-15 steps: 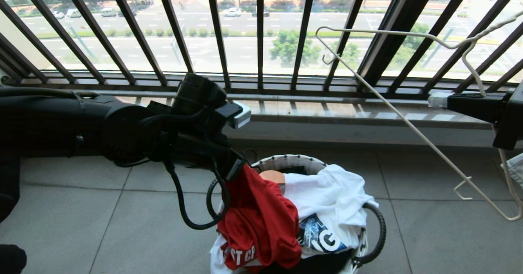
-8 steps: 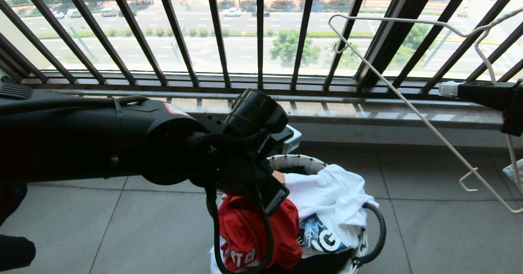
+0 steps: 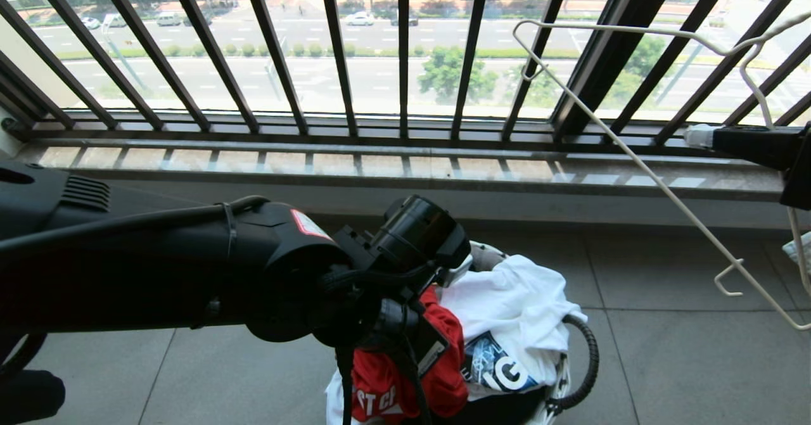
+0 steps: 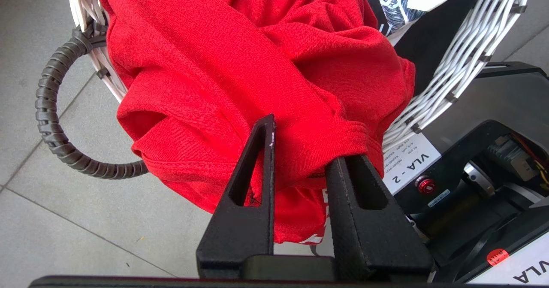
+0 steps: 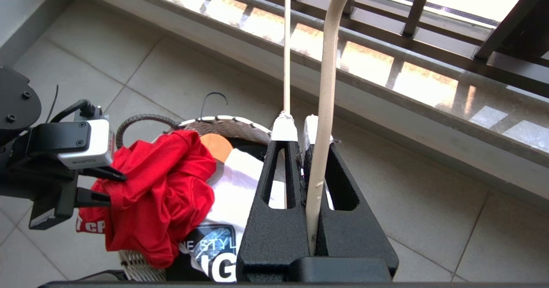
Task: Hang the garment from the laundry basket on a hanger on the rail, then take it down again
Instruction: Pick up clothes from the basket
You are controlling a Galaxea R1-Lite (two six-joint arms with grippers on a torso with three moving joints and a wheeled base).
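The garment (image 4: 240,77) is lying bunched over the near rim of the laundry basket (image 4: 467,60), part of its red cloth hanging outside the wicker wall. The basket is standing on a pale grey tiled floor (image 3: 665,361) in front of a stone sill and a black window railing (image 3: 405,51) overlooking a road. A white printed T-shirt and a black garment are sharing the basket, and a dark ribbed handle (image 4: 51,116) is curving off its side. The left gripper (image 4: 302,144) is reaching down from the left over the basket; its jaws are standing slightly parted with a fold of the red hem lying between them, not pinched. The right gripper (image 5: 298,129) is held high on the right, its jaws closed tight on one shoulder of the hanger (image 3: 633,159), which is slanting in front of the railing.
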